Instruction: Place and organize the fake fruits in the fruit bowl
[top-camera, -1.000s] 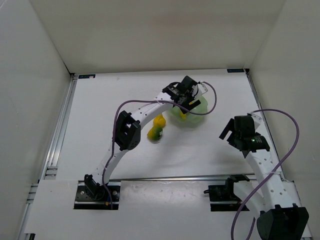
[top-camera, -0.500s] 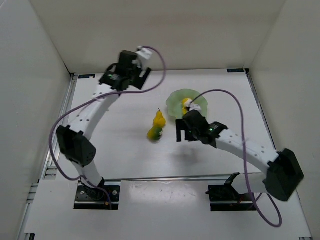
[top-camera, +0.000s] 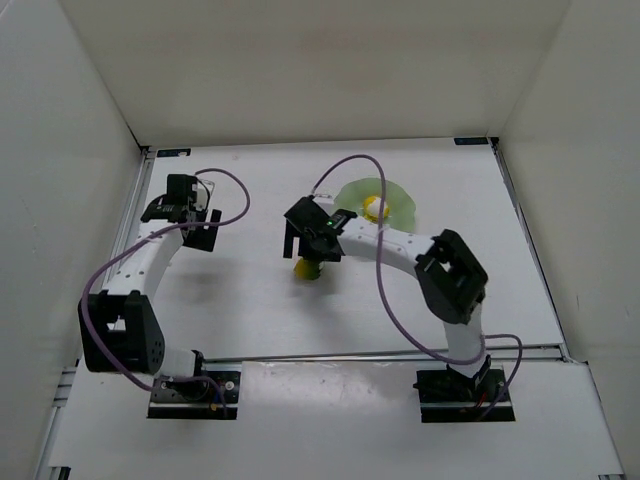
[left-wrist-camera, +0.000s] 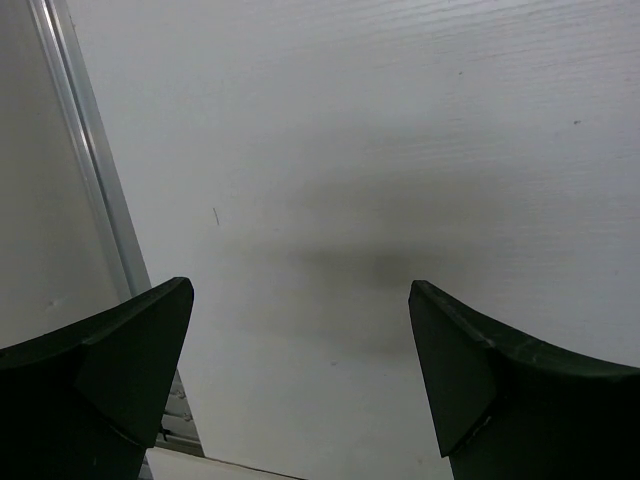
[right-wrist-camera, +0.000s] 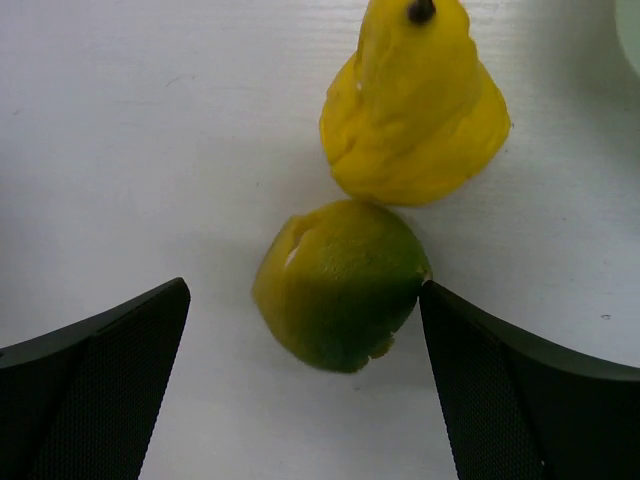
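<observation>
In the right wrist view the green-yellow round fruit (right-wrist-camera: 340, 283) lies on the white table, touching the yellow pear (right-wrist-camera: 415, 100) just beyond it. My right gripper (right-wrist-camera: 305, 320) is open, with one jaw on each side of the green-yellow fruit; the right jaw is at its edge. In the top view this gripper (top-camera: 315, 248) covers the pear, and only part of the green-yellow fruit (top-camera: 307, 268) shows. The mint-green bowl (top-camera: 392, 200) holds the yellow-and-white fruit (top-camera: 374, 208). My left gripper (top-camera: 197, 228) is open and empty over bare table at the far left (left-wrist-camera: 300, 300).
A metal rail (top-camera: 128, 235) runs along the table's left edge, close to the left gripper, and shows in the left wrist view (left-wrist-camera: 90, 180). White walls enclose the table on three sides. The right arm's purple cable (top-camera: 345, 168) loops over the bowl area.
My left arm has swung from the back of the table to the far left. My right gripper has moved left from beside the bowl to over the pear and green-yellow fruit.
</observation>
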